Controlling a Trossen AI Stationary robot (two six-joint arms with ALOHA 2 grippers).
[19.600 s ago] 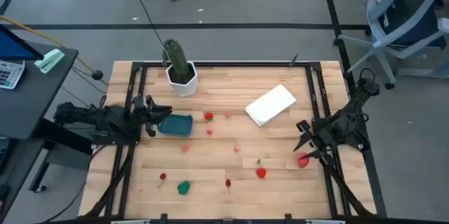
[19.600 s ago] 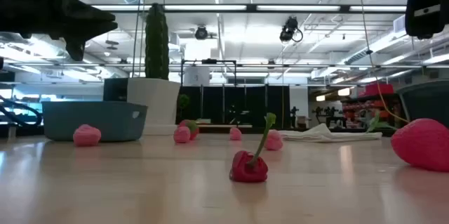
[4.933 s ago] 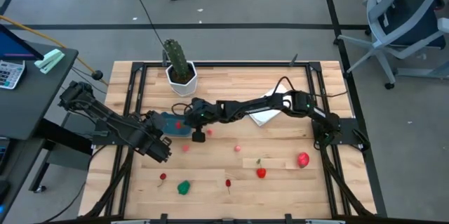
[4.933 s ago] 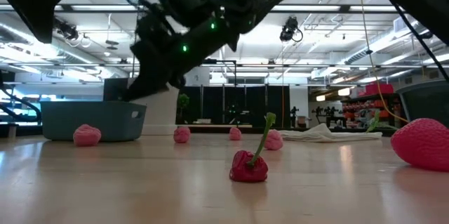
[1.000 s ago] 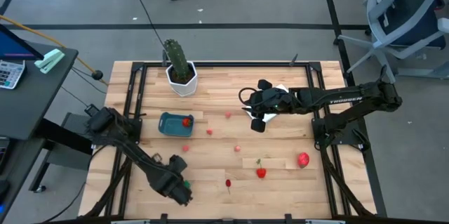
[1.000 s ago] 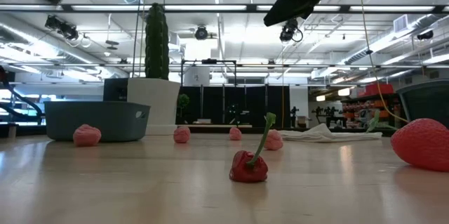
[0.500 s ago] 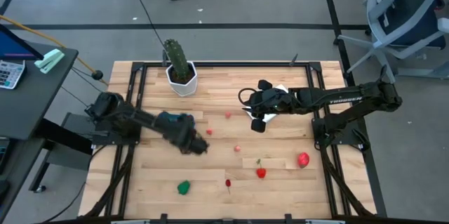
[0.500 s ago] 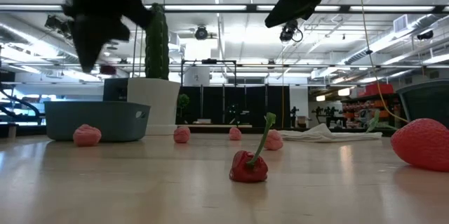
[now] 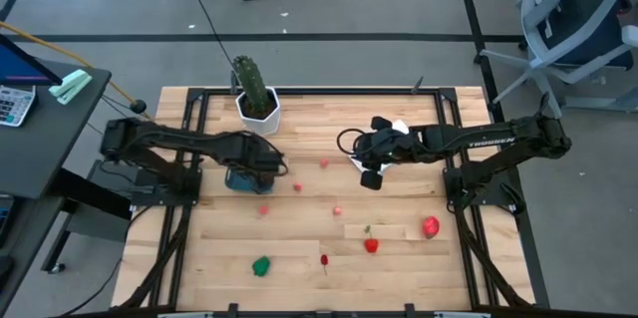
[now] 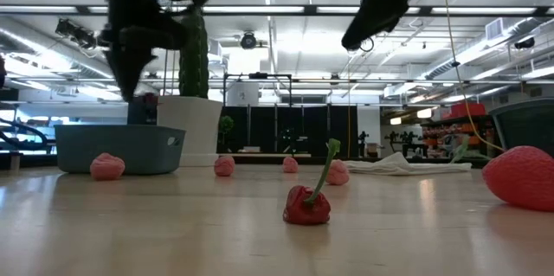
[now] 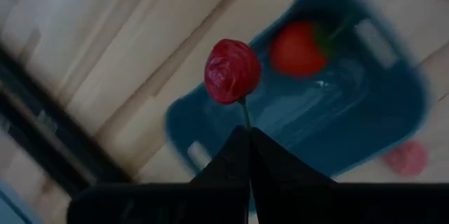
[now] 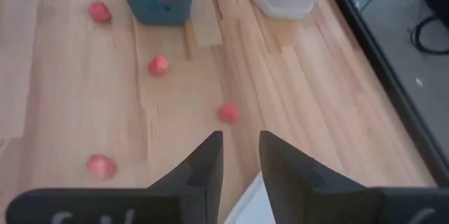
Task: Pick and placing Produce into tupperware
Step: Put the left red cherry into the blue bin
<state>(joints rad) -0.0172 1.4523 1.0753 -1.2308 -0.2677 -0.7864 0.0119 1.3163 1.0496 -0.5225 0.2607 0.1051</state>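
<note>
Left fingers [image 11: 245, 136] swung over tupperware [image 11: 365, 119] — pinching cherry [image 11: 232, 71].

Grey floor [image 9: 329, 19], blue office chair [image 9: 583, 34]

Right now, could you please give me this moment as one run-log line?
left tool: shut on small red fruit's stem, above tupperware | right tool: open, empty, waiting above table

Even, bright overhead light fills the high view, with only faint shadows on the pale wooden slatted table [image 9: 399, 208]. The low view looks into long glaring ceiling strip lights [image 10: 286, 9], so both dark arms read as silhouettes. The left wrist view is smeared with motion blur around the shallow teal-blue plastic container [image 11: 365, 119]; the right wrist view is softly blurred
</note>
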